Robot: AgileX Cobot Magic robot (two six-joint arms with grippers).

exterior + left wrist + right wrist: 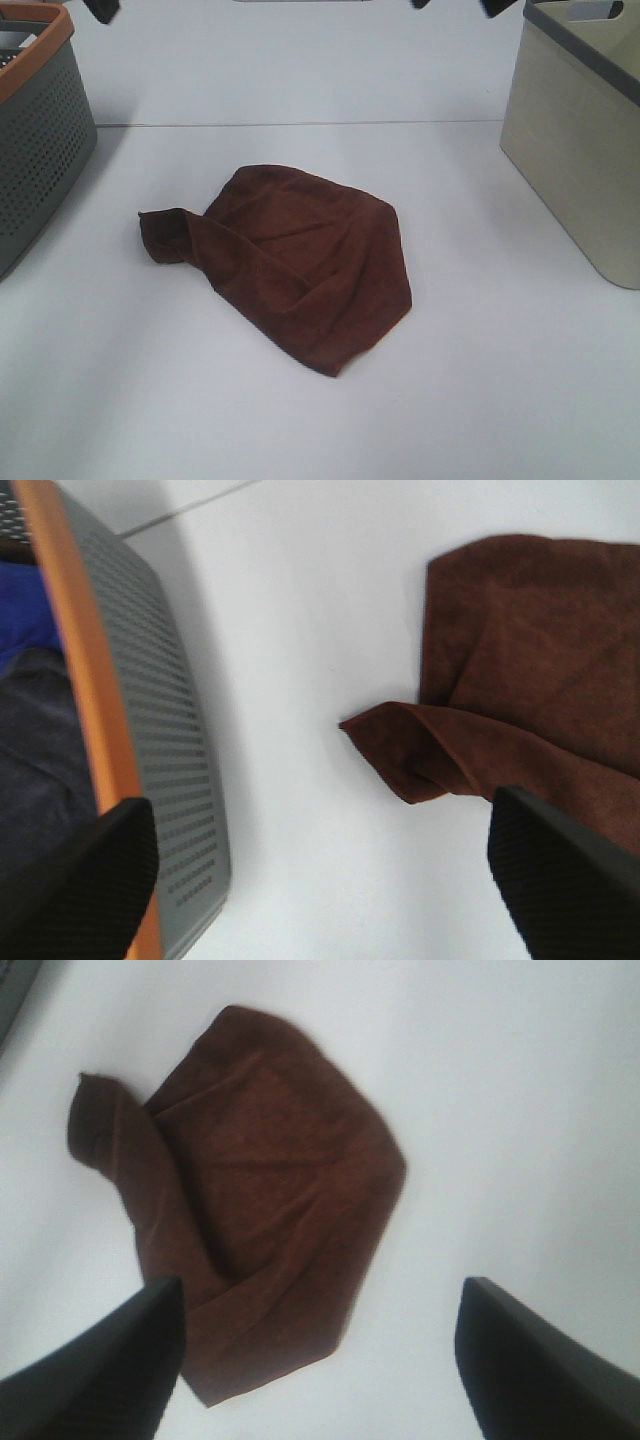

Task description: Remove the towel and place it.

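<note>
Towel (300, 262) crumpled flat on table (480, 400), frame centre, between grey basket (40, 140) and beige basket (580, 140); left gripper (320, 875), right gripper (320, 1360) both wide open, empty

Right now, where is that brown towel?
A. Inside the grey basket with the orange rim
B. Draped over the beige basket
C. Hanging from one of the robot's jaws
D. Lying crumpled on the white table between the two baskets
D: the towel lies crumpled on the white table, apart from the grey basket and the beige basket, with nothing gripping it.
</note>
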